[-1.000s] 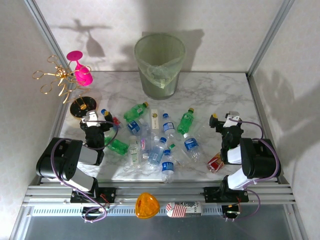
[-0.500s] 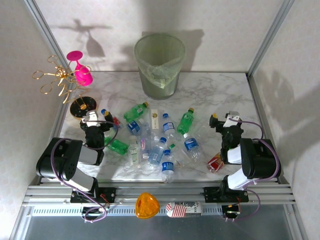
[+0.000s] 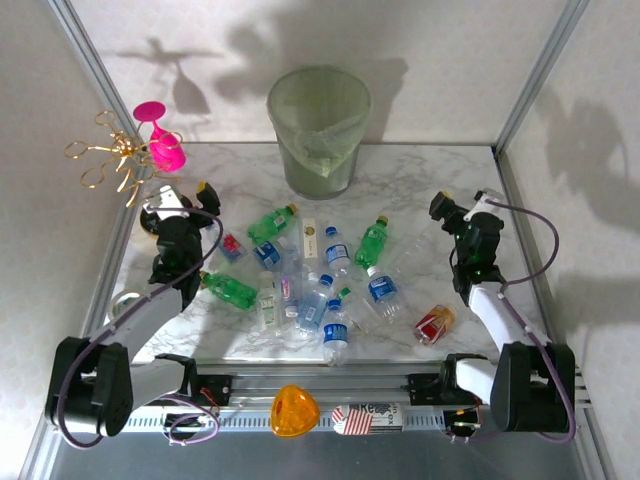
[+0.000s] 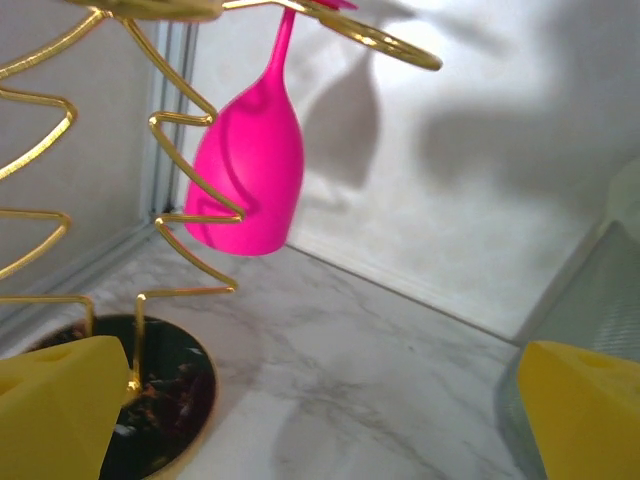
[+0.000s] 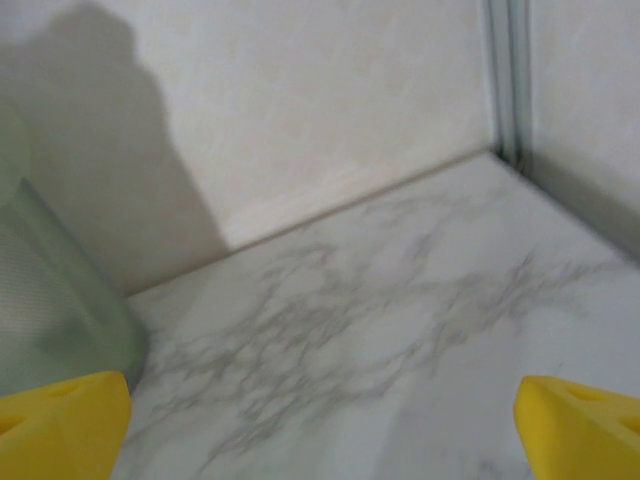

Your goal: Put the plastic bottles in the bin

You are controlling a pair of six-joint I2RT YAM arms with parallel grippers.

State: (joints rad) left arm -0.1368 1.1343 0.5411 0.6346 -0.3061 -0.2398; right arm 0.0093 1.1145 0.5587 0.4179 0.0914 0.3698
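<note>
In both wrist views the round pale-green translucent bin (image 5: 50,300) was cut off at the frame edge. Seen from above, it stood at the far middle of the marble table (image 3: 420,180), lined with a crumpled plastic bag (image 3: 322,140); its bottom could not be made out. The small plastic bottles (image 3: 337,252) lay heaped on the table between the arms, some under others. The left gripper (image 3: 182,197) and the right gripper (image 3: 465,205) were both spread wide, holding nothing. A pink goblet (image 4: 250,170) hung upside down on a gold wire rack (image 3: 122,152).
</note>
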